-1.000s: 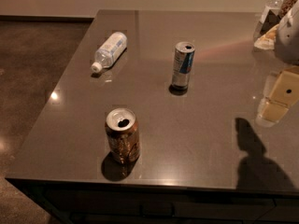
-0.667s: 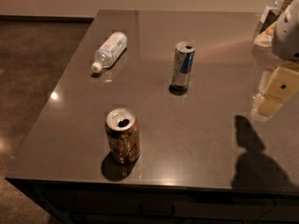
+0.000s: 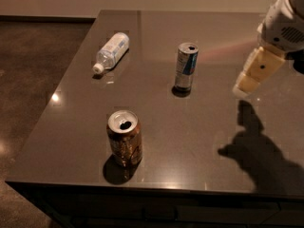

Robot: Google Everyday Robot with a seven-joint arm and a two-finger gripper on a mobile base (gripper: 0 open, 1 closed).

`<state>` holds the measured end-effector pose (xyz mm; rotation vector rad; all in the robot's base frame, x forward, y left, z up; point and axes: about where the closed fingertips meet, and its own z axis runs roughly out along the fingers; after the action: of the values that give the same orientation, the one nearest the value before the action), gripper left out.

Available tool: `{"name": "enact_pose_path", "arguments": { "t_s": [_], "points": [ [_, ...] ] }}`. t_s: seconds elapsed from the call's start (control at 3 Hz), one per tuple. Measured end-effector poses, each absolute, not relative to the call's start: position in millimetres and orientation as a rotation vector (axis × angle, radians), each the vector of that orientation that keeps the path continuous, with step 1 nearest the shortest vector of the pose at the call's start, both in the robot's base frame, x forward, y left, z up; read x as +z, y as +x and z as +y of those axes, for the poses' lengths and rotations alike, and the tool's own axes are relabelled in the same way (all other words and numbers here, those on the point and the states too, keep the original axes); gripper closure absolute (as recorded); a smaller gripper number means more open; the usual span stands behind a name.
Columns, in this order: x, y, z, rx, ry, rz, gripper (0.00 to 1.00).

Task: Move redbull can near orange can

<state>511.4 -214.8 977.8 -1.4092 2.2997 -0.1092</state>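
Gripper (image 3: 242, 87) has drifted in from the right edge toward 10 o'clock. It now hangs over the table (image 3: 156, 32) at 3 o'clock of the redbull can (image 3: 185, 66), nearer than a second ago, though still apart from it. Its shadow (image 3: 259, 148) has crept toward 12 o'clock with it.

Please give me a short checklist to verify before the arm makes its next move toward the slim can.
1. Redbull can stands upright on the table: ok.
2. Orange can stands upright near the front edge: ok.
3. Tool hangs right of the redbull can, apart from it: ok.
4. Plastic bottle lies far left, away from both cans: ok.
5. Bare tabletop beside the orange can for setting down: ok.
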Motion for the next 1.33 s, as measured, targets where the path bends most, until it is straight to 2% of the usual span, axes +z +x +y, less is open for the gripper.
{"name": "enact_pose_path", "arguments": {
  "t_s": [0.33,1.33],
  "points": [
    [972,542,-209,-0.067,-1.272,2.3,0.0],
    [941,609,-148,0.144,-1.099,2.214,0.0]
  ]
}}
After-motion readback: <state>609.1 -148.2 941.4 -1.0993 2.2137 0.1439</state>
